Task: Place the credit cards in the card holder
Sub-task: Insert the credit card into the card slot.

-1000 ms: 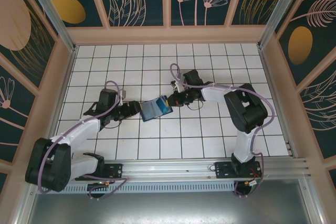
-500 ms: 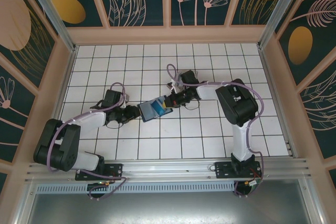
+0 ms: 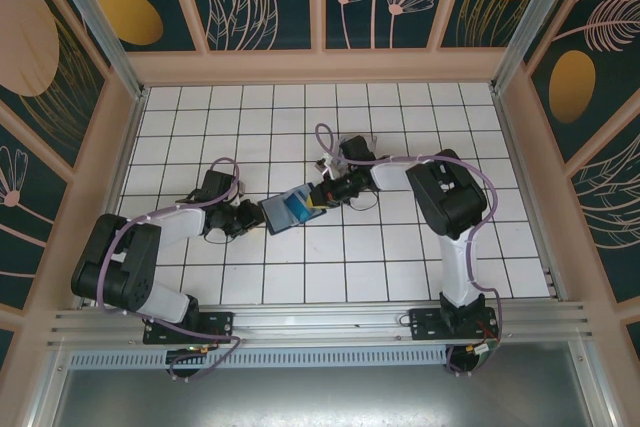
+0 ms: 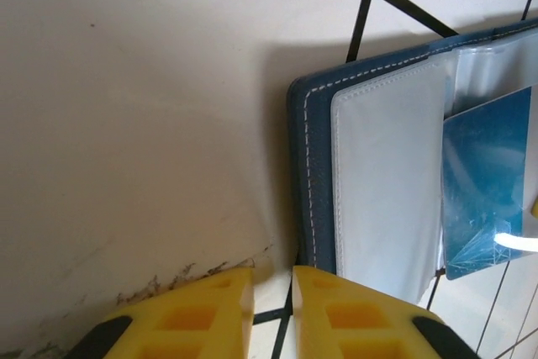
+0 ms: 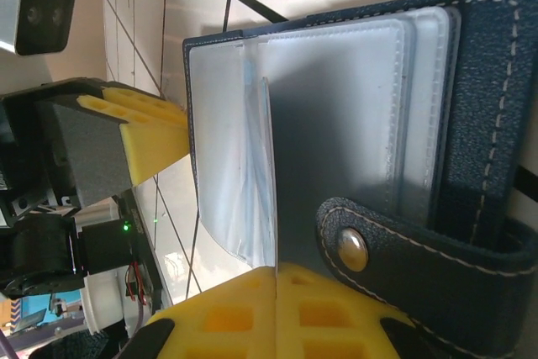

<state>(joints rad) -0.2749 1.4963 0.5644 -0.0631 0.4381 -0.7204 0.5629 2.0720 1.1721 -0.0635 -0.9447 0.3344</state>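
Right wrist view shows right gripper (image 5: 276,279) pinching a credit card (image 5: 271,174) edge-on.

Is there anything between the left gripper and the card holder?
Nothing visible. The left gripper is right at the card holder's dark stitched edge, with bare tile beside its fingertips. The right gripper holds a blue card at the holder's opposite side, out of that path.
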